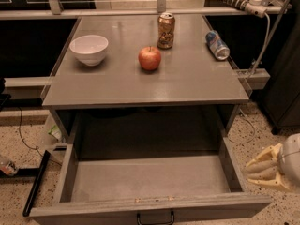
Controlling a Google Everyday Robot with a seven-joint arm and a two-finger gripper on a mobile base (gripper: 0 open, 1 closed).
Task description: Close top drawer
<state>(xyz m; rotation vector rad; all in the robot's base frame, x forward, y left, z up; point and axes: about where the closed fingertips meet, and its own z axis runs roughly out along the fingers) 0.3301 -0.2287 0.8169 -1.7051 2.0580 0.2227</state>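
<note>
The top drawer is pulled far out below the grey countertop, with its long grey tray inside bare. Its flat front panel runs along the bottom edge of the view, with the small black loop handle at its centre. My gripper is at the right edge, just outside the drawer's right side wall, near the front corner and level with the drawer. Its pale fingers point left toward the drawer and hold nothing.
On the countertop stand a white bowl, a red apple, an upright brown can and a blue-white can lying on its side. A black cable and black bar lie on the speckled floor at the left.
</note>
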